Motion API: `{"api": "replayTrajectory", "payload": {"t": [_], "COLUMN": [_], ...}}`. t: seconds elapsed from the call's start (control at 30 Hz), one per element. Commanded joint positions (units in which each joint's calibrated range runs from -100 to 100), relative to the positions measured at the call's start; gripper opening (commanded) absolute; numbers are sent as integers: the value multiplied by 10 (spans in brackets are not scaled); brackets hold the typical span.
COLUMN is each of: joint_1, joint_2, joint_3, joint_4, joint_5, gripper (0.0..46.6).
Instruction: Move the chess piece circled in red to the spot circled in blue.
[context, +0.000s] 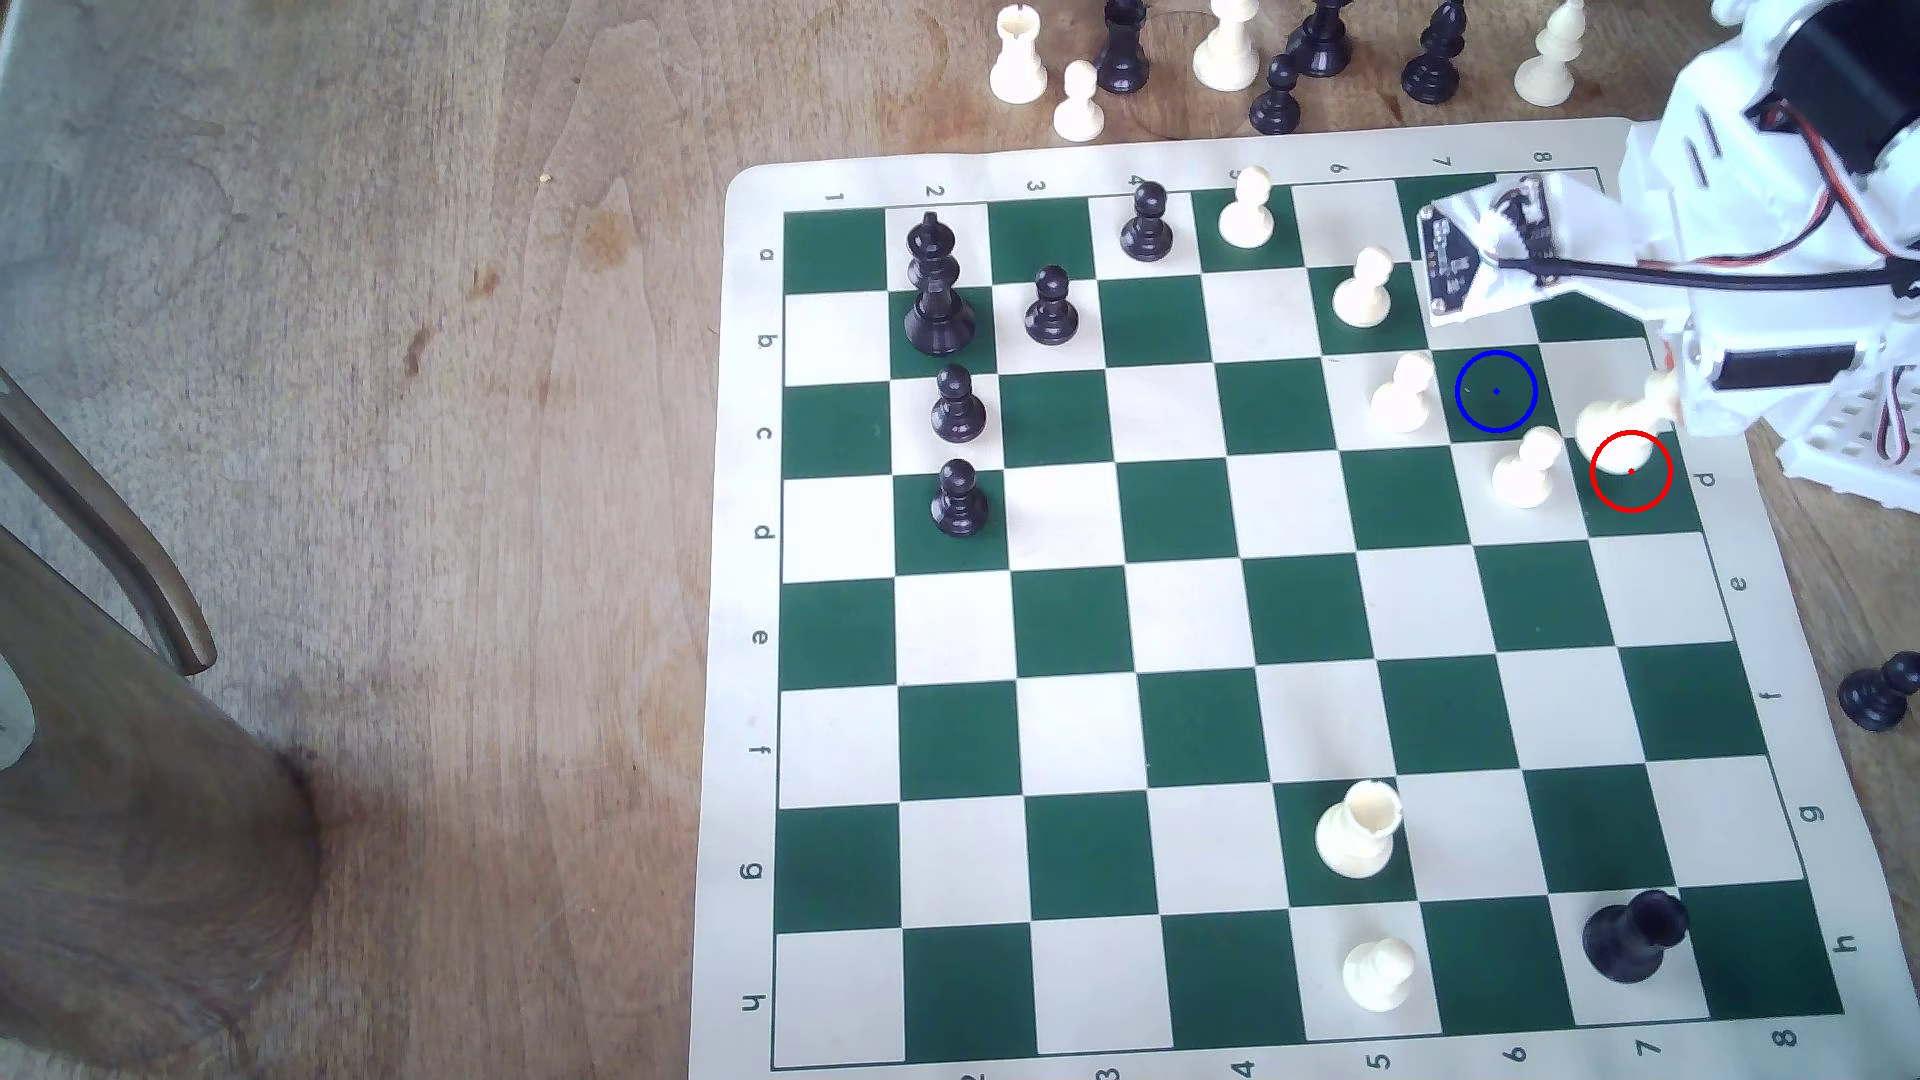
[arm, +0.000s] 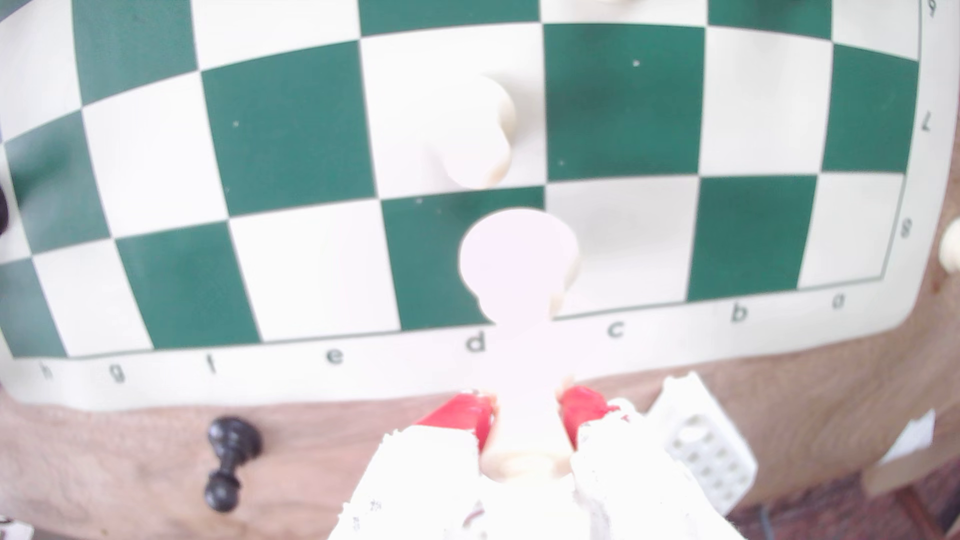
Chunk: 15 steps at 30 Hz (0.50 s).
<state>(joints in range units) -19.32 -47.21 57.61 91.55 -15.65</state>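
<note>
Chess piece (arm: 519, 259) clamped between the gripper's (arm: 527, 415) red-tipped jaws above the board.

Green/cream checked board (context: 1070, 623), cream chess piece (arm: 519, 270), red-padded hand (arm: 527, 410).

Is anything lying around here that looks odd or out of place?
Yes. A black pawn stands upright on the table off the board's edge. The gripper holds the white piece tilted, not upright.
</note>
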Motion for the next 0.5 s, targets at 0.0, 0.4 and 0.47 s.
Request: {"api": "replayTrajectory", "payload": {"t": [0.0,0.4,0.47], "joint_1": [-2,78,108], "joint_2": [-7,102,123], "joint_3": [-97,-256,-281], "joint_4": [51,84,84], "joint_5": [5,51,63], "gripper": [2,2,2]}}
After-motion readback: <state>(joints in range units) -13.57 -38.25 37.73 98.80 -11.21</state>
